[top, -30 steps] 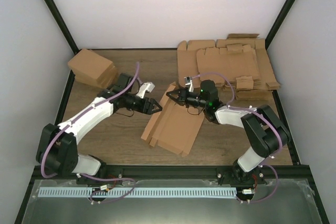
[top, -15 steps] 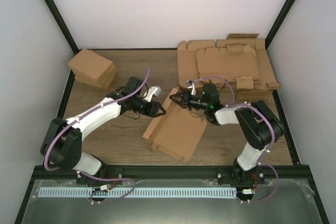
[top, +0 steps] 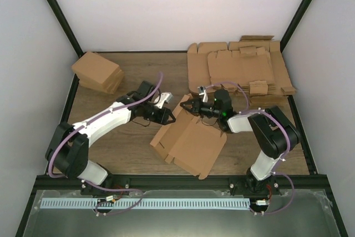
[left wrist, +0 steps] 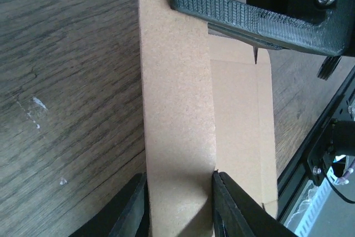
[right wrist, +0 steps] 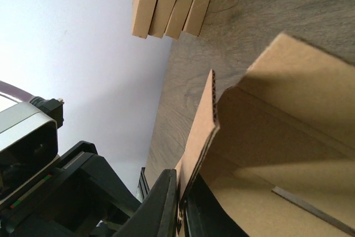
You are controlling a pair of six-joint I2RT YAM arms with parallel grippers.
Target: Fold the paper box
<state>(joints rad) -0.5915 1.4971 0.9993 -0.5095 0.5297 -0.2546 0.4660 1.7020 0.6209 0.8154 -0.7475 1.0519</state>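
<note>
The paper box (top: 191, 142), a flat brown die-cut sheet with creases and flaps, lies mid-table with its far end raised between both grippers. My left gripper (top: 169, 117) comes in from the left. In the left wrist view my left gripper (left wrist: 180, 206) has a finger pressed against each side of a raised strip of the paper box (left wrist: 177, 109). My right gripper (top: 189, 107) holds the far corner. In the right wrist view my right gripper (right wrist: 180, 206) is shut on the corrugated edge of an upright flap of the paper box (right wrist: 277, 137). My right gripper (left wrist: 249, 9) also fills the top of the left wrist view.
A thick pile of flat cardboard sheets (top: 238, 70) covers the back right of the table. A stack of folded brown cartons (top: 97, 73) sits at the back left, and the cartons (right wrist: 172, 1) also show in the right wrist view. Black frame posts and white walls surround the table.
My left gripper has moved right to the box and narrowed onto its raised strip. The box has spread wider and shifted toward the front right. The right gripper has shifted slightly and keeps its hold.
</note>
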